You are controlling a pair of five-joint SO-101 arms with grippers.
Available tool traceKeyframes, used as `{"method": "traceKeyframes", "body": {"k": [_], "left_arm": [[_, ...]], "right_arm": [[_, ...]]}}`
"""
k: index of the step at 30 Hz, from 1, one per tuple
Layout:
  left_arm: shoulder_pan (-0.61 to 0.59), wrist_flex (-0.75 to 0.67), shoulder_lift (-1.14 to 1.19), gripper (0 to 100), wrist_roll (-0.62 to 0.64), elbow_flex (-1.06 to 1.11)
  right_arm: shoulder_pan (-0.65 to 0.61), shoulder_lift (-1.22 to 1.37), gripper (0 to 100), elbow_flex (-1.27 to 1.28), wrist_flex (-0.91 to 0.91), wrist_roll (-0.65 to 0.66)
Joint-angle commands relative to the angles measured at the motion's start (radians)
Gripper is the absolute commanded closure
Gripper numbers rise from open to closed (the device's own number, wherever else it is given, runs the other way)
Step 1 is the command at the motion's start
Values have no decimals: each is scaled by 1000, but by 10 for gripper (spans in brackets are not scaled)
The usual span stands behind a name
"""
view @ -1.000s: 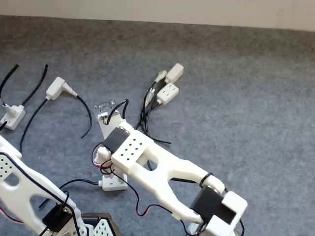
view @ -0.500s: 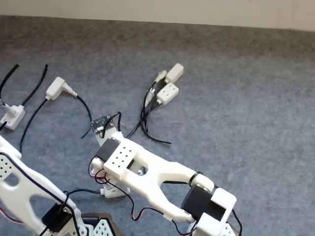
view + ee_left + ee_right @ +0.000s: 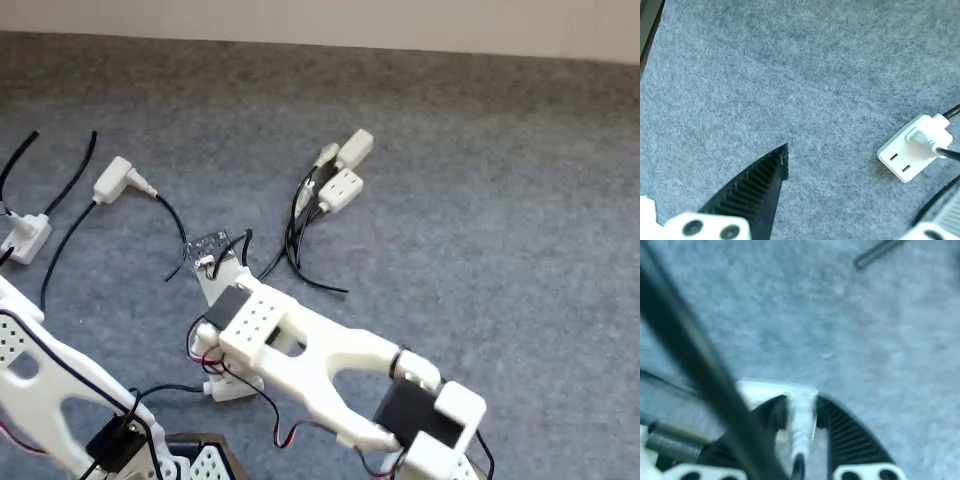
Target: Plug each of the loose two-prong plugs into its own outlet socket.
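In the right wrist view my right gripper point(image 3: 802, 407) is opening around a white two-prong plug point(image 3: 802, 427), just over a white outlet block point(image 3: 771, 391). From the high view that arm bends down over the same outlet block point(image 3: 235, 388) near the table's front edge. A white outlet point(image 3: 117, 180) with a plug seated in it and black cables lies at the far left. My left gripper point(image 3: 860, 190) is open above bare carpet, its black finger point(image 3: 760, 185) away from a white outlet point(image 3: 905, 155) that has a plug seated in it.
Two more white outlets point(image 3: 341, 188) with plugs and tangled black cables point(image 3: 295, 240) lie at the centre back. Another outlet point(image 3: 22, 238) rests at the left edge. Grey carpet point(image 3: 500, 230) stretches open to the right.
The right arm has drawn back toward the front edge, bringing its gripper down over the white outlet block. The left arm has stayed put.
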Motion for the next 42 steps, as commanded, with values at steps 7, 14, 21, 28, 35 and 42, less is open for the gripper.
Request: {"method": "traceKeyframes", "body": {"k": [7, 14, 21, 28, 35, 42], "left_arm": [[-1, -2, -24, 525, -28, -48], [93, 72, -77, 525, -25, -28], [308, 71, -604, 526, -21, 690], [627, 68, -1175, 526, -92, 1331], [895, 66, -1567, 677, -327, 1931], [1017, 20, -1773, 702, -474, 2350]], "right_arm": [[25, -461, 602, 28, 54, 224], [280, -898, 602, -99, 252, 710], [693, -1024, 724, 31, 328, 672], [875, -1175, 827, 444, 116, 746], [917, -1270, 827, 905, -136, 769], [917, -1325, 827, 972, -159, 769]]}}
